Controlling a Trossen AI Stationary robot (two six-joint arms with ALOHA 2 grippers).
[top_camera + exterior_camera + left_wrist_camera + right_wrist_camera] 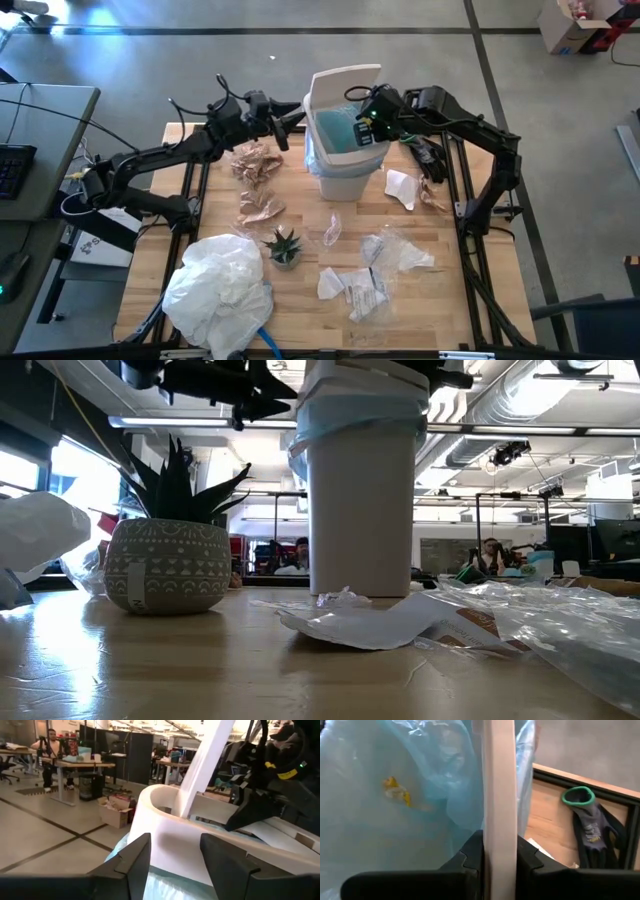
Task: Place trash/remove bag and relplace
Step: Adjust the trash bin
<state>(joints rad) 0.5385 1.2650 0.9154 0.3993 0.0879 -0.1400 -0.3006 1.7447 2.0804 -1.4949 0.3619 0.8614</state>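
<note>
Taking the white bin (pixel 342 150) as the landmark and going left to right: far to its left and toward the table's near edge lies a big crumpled white plastic bag (pixel 220 285). Nearer the bin on that side sit two crumpled brown paper pieces (pixel 257 165), and in front of them the small potted plant (pixel 283 246).

The left gripper (pixel 290 122) hovers just left of the bin's rim, its fingers (pixel 134 862) apart with nothing between them, aimed at the rim and the raised lid (pixel 207 765).

The bin stands at the back middle of the table, lined with the light-blue bag (pixel 340 135), whose edge folds over the rim; a small yellowish scrap (pixel 396 790) shows through the liner. In front of the bin lie clear wrappers (pixel 330 232) and white paper scraps (pixel 355 288).

The right gripper (pixel 365 112) is at the bin's right rim, its fingers clamped on it.

Right of the bin lie another white paper scrap (pixel 402 188) and a dark glove with a green cuff (pixel 592 827).
</note>
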